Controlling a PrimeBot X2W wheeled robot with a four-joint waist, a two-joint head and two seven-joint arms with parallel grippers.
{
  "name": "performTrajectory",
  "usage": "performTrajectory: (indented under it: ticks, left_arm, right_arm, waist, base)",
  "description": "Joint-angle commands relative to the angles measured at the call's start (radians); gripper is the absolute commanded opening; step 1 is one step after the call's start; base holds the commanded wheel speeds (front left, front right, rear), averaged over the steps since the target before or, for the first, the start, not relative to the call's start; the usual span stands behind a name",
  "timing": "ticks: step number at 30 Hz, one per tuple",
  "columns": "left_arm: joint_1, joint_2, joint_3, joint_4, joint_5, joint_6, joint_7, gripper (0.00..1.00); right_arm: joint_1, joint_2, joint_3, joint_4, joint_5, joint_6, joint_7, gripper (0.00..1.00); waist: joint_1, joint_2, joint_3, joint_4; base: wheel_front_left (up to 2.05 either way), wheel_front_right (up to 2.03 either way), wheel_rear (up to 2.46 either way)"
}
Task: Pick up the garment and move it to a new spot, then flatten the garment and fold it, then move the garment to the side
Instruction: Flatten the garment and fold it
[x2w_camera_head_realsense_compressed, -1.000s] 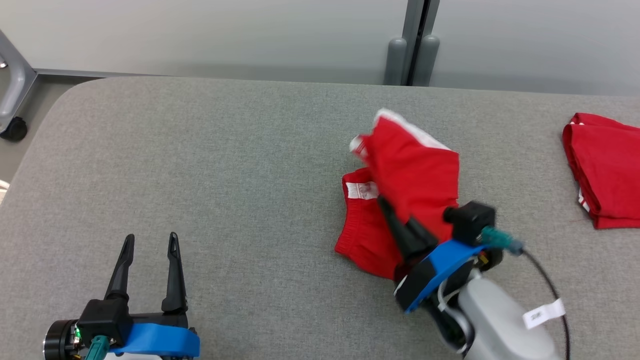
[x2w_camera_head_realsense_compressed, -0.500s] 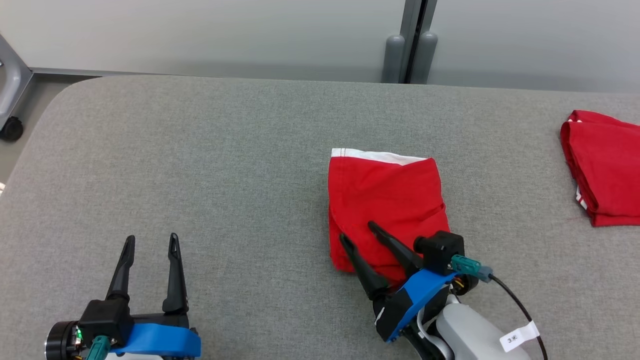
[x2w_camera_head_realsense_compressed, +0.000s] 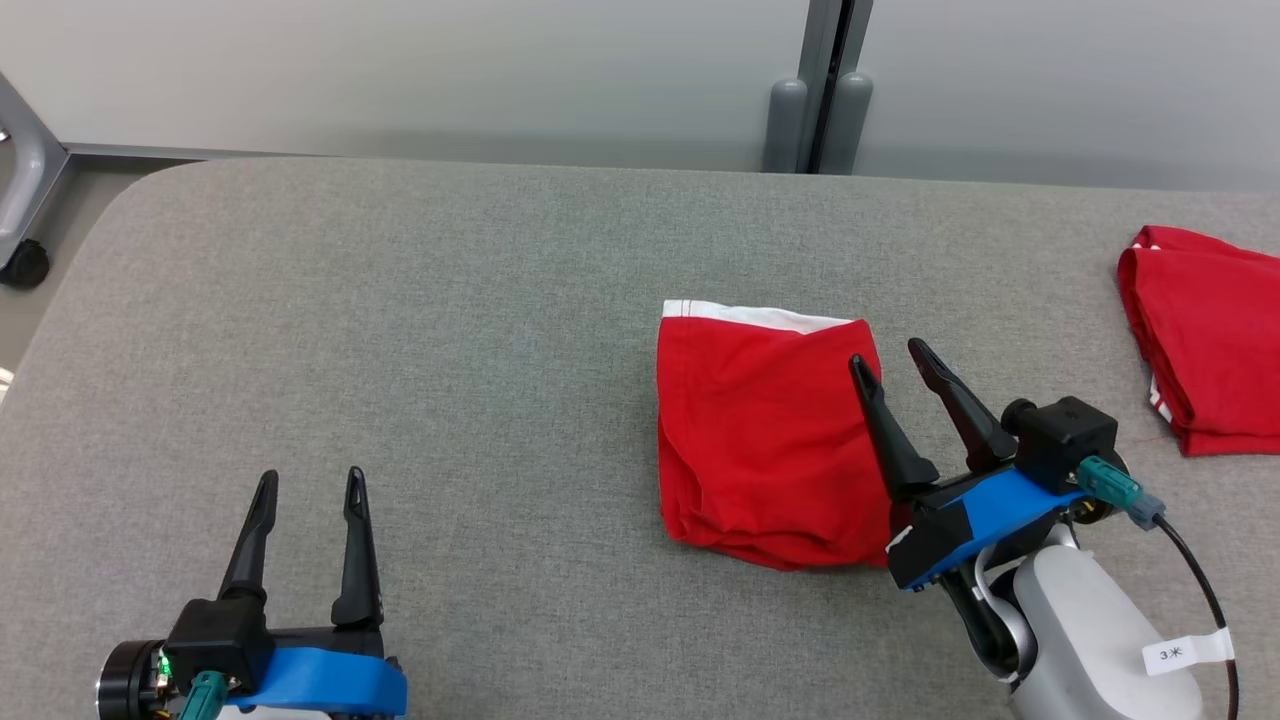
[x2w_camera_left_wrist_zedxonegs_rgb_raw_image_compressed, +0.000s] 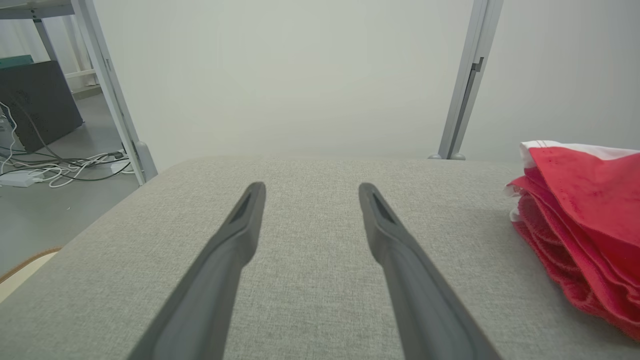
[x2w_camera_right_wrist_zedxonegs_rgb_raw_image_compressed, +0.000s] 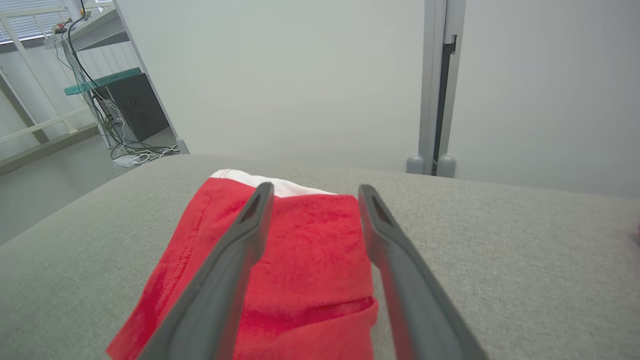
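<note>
The garment is red cloth with a white band along its far edge, folded into a rough rectangle in the middle of the grey table. My right gripper is open just above the garment's right edge, with nothing between its fingers. From the right wrist view the garment lies under and between those fingers. My left gripper stands open near the table's front left, apart from the cloth. The garment's layered left side appears at the right of the left wrist view.
A second folded red garment lies at the table's far right edge. A grey post stands behind the table against a pale wall. A frame leg with a caster is on the floor beyond the table's left corner.
My right gripper let go of the garment, which dropped into a folded rectangle. The gripper then drew back and moved right to the garment's right edge. The left arm stayed put.
</note>
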Motion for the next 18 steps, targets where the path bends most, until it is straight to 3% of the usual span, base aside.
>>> performTrajectory:
  ticks: [1,7,18]
  left_arm:
    - [-0.012,-0.001,0.000,-0.001,0.006,-0.004,-0.003,1.00]
    - [-0.027,-0.001,-0.007,-0.003,0.004,-0.007,-0.003,1.00]
    - [-0.065,-0.001,-0.035,0.003,-0.010,-0.002,-0.003,1.00]
  right_arm:
    - [0.003,0.003,-0.006,0.001,-0.016,0.000,-0.003,0.00]
    - [-0.043,0.045,-0.061,0.042,-0.129,0.000,-0.003,0.00]
    - [-0.153,0.094,-0.160,0.254,-0.268,0.000,-0.003,0.00]
  waist:
    - [0.0000,-0.0001,0.004,0.003]
    - [0.0000,-0.0001,0.030,0.016]
    - [0.0000,-0.0001,0.082,0.055]
  base:
    - [0.00,0.00,0.00]
    - [0.00,0.00,0.00]
    - [0.00,0.00,0.00]
